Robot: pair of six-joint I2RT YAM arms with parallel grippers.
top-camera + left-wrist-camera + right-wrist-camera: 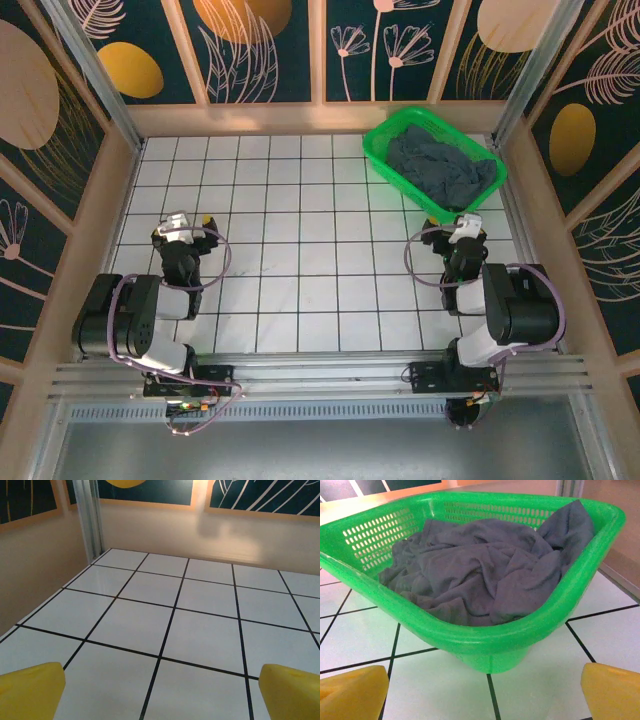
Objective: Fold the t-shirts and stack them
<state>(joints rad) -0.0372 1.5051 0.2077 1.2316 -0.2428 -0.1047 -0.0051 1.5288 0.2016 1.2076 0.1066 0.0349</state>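
A dark slate-grey t-shirt (440, 165) lies crumpled inside the bright green mesh basket (378, 140) at the back right of the table. In the right wrist view the wrinkled t-shirt (485, 575) fills the basket (490, 637), whose near corner stands just ahead of my right gripper (485, 692). That gripper (462, 228) is open, its yellow fingertips (352, 692) wide apart with nothing between them. My left gripper (183, 228) hovers over the left side of the table, far from the basket. It is open too (162, 692), with bare tile between its yellow fingertips (30, 690).
The white tiled table (300, 240) is walled by wooden panels on the left, back and right. A metal post (90, 517) stands in the back left corner. Open tiles stretch between the two arms.
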